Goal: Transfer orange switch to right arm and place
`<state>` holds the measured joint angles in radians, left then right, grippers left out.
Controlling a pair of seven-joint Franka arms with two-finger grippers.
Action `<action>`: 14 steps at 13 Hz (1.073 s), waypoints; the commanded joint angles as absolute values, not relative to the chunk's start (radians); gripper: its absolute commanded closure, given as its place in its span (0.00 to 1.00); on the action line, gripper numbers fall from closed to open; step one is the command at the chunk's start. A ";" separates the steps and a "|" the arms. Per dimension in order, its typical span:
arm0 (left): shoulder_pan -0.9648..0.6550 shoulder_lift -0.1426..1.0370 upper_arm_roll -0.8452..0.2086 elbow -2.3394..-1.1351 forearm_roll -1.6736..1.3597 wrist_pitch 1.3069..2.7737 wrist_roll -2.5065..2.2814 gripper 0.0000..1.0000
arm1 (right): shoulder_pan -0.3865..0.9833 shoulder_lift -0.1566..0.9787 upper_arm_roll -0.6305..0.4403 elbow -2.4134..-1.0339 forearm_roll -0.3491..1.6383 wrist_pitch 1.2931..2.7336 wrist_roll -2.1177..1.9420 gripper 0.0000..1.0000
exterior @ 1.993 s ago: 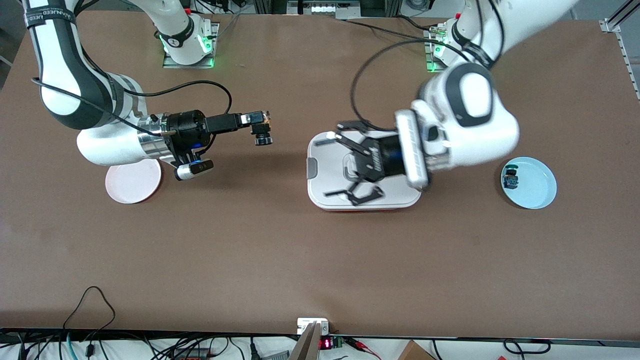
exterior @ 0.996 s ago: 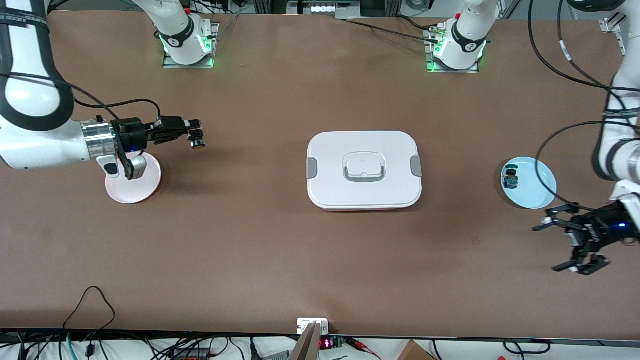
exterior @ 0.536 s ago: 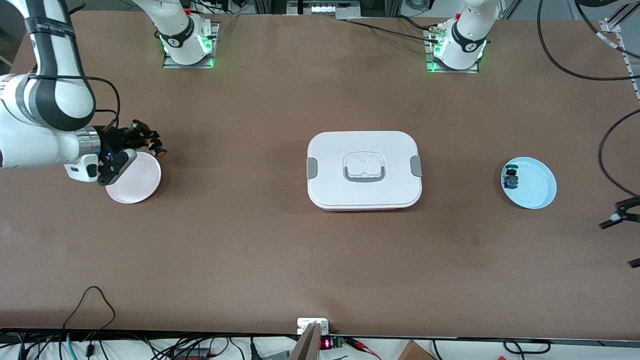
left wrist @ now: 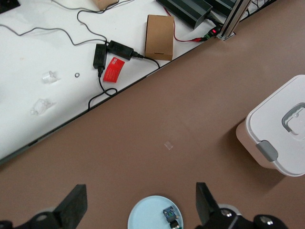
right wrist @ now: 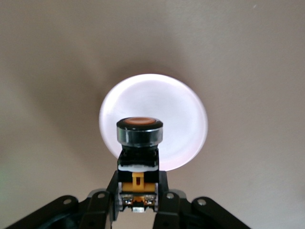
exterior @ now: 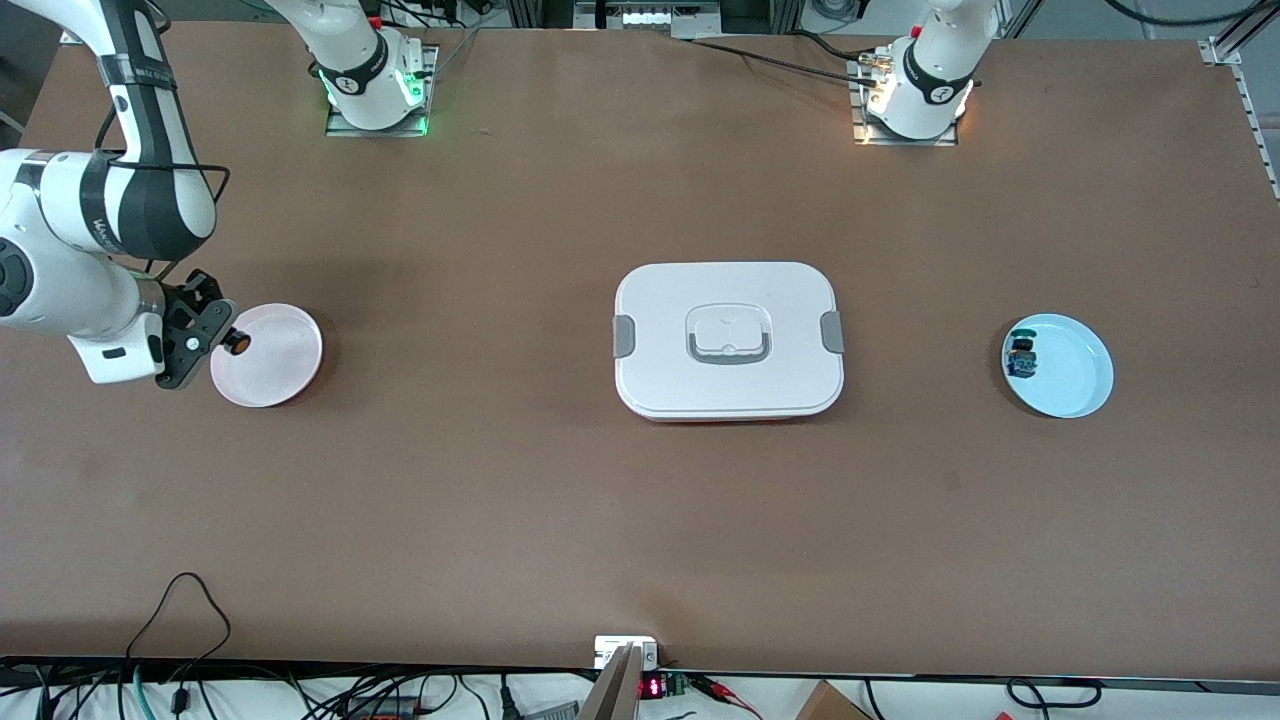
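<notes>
Jaws: right gripper (right wrist: 137, 202) clamped on the switch (right wrist: 139, 143), orange cap pointing away from the wrist; left gripper (left wrist: 138, 205) spread wide, holding nothing.
Switch: in the right gripper, up in the air over the rim of the pink plate (exterior: 285, 345) (cap visible in the front view too).
Change: two seconds ago the left gripper was over the white box (exterior: 728, 340) and the right gripper held the switch mid-table; since then the left arm has pulled out of the front view and the right gripper has swung to the pink plate.
Meaning: handover looks done; placing is what remains (a judgement).
Left arm: still moving, high up and out of the front view.
Around: blue plate carries a second small switch (exterior: 1021, 358) with a blue-green body, not the task's one; white box sits mid-table, lid on.
Obstacles: none seen between the switch and the pink plate, which is bare.
Next: probably lower and release nearer the plate's middle.
</notes>
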<state>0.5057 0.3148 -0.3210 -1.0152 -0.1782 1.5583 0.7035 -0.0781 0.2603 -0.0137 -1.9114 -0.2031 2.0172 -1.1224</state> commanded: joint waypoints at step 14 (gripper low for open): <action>0.331 -0.002 -0.354 -1.617 0.016 1.631 -0.198 0.00 | -0.193 0.348 -0.002 -2.214 -0.268 2.594 -1.476 1.00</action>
